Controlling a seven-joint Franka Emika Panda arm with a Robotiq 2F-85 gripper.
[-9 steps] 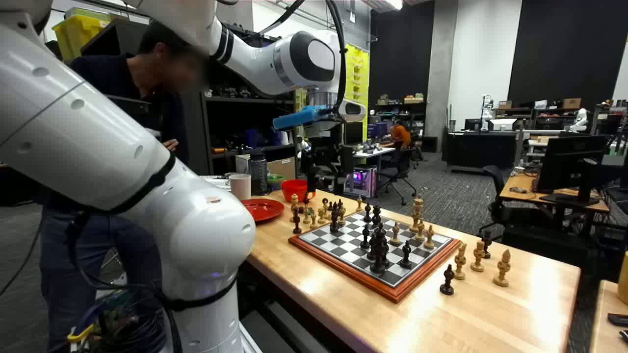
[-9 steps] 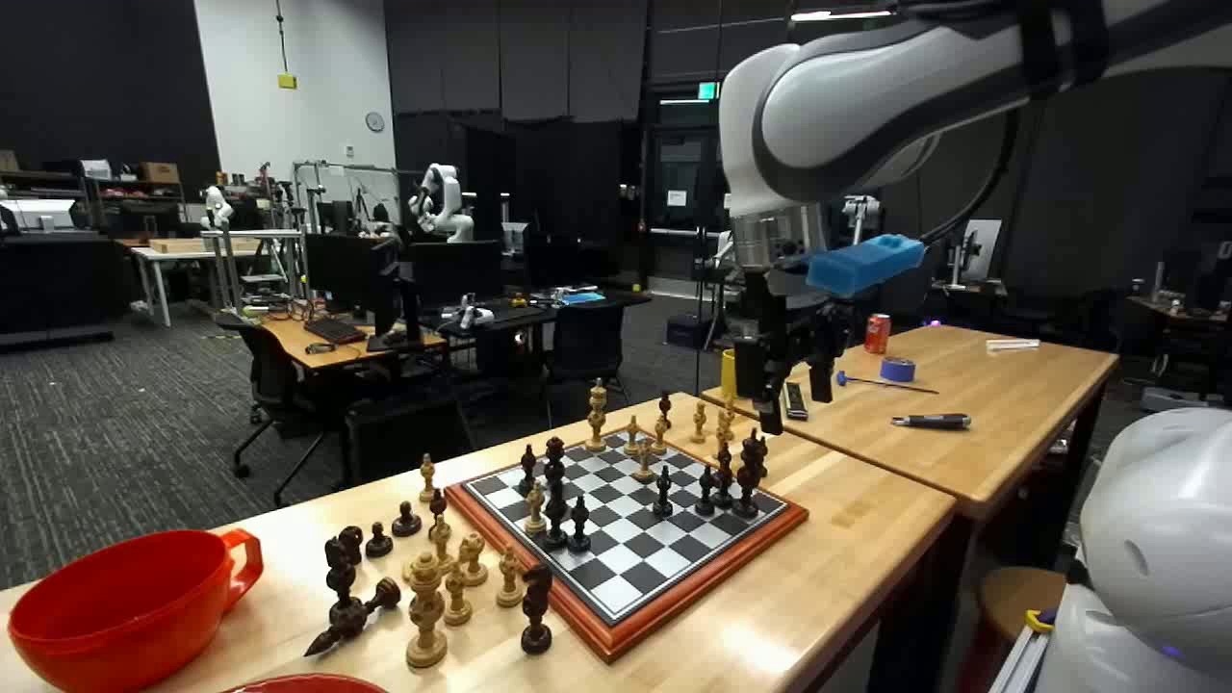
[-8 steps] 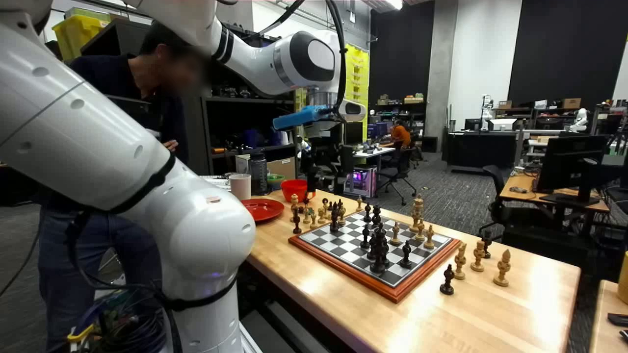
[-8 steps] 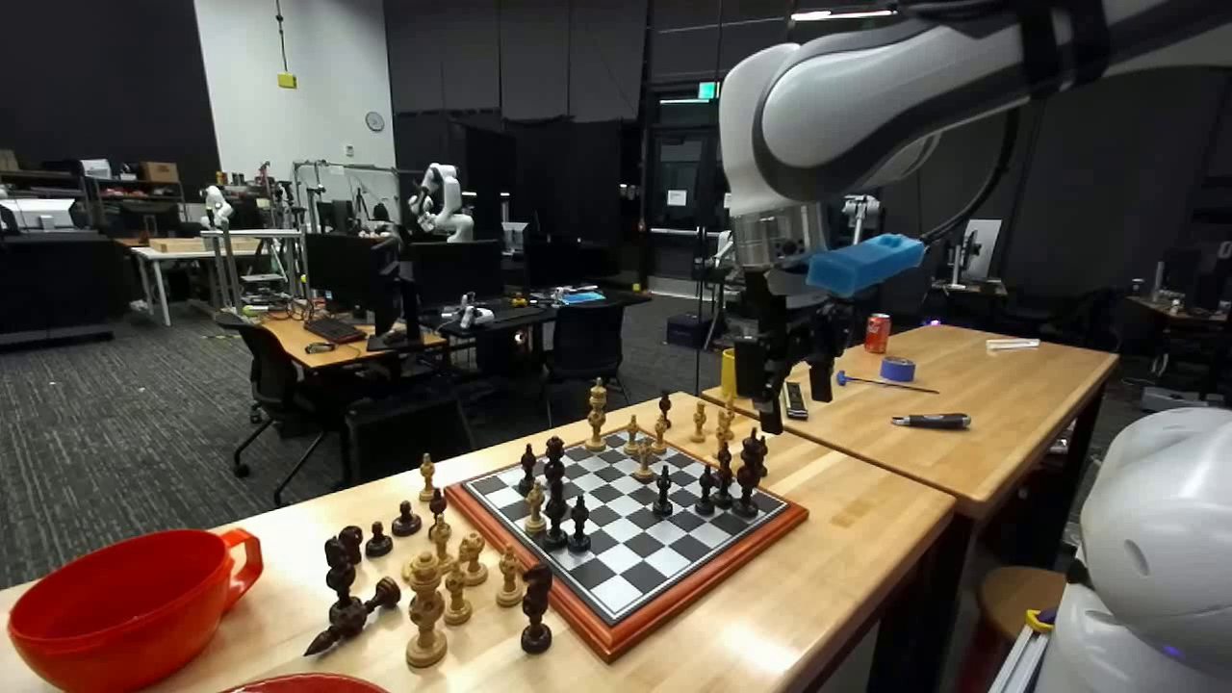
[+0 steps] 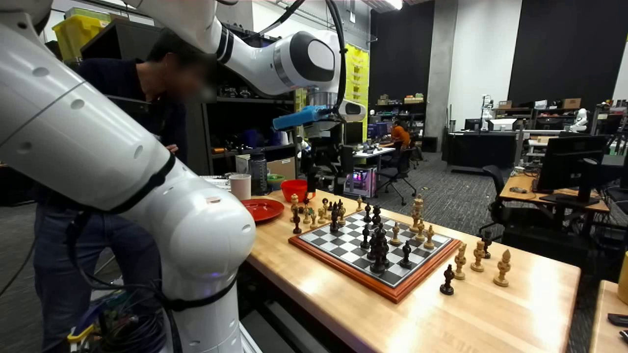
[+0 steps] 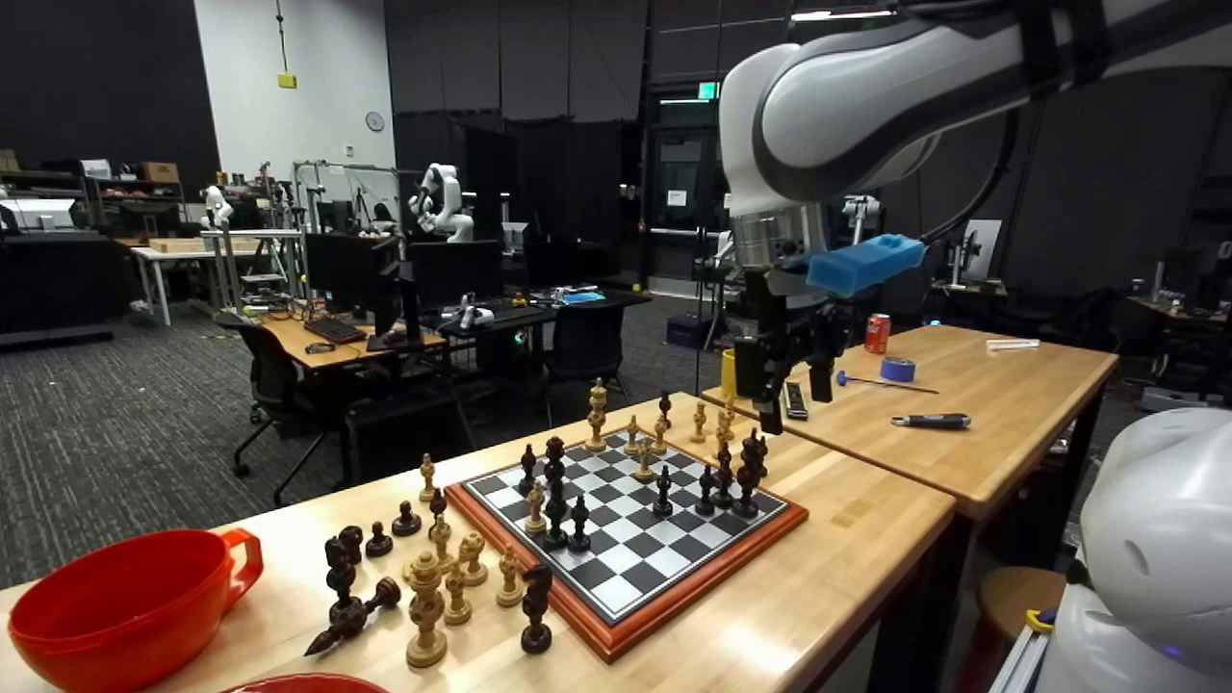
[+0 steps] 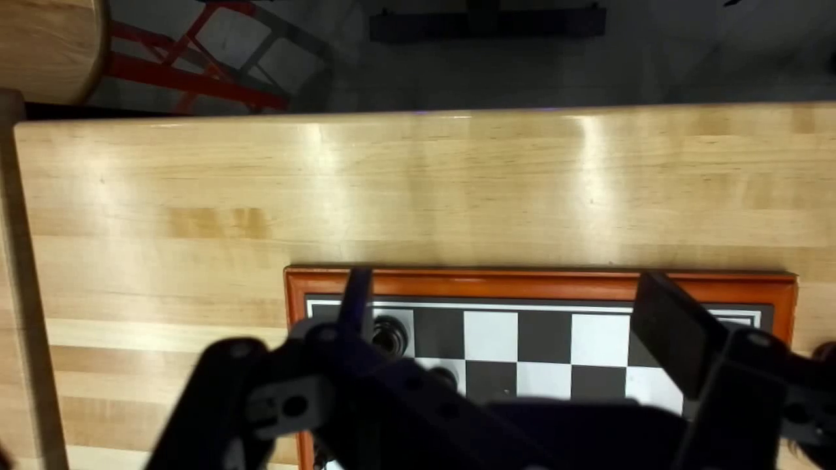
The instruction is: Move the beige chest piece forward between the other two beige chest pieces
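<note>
Several beige chess pieces stand on the chessboard [image 5: 338, 241], including a tall beige piece [image 5: 417, 213], two shorter beige pieces [image 5: 420, 231] [image 5: 429, 238] and a beige piece [image 5: 395, 234] set apart. They also show in an exterior view as the tall beige piece [image 6: 597, 416], the short beige pieces [image 6: 632, 436] [image 6: 659, 436] and the beige piece set apart [image 6: 644, 463]. My gripper [image 6: 796, 399] is open and empty, high above the board. In the wrist view the fingers [image 7: 673, 329] stand wide apart over the board edge [image 7: 470, 285]; no beige piece shows between them.
Black pieces stand close by on the board [image 6: 663, 493] [image 6: 747, 476]. Loose pieces stand beside it on both sides, such as a beige one [image 6: 425, 616] and a black one [image 5: 447, 280]. A red cup [image 6: 125, 611] and red plate [image 5: 265, 210] are past one end.
The arm, gripper and chess pieces have not visibly moved. The person behind the arm has shifted slightly.
</note>
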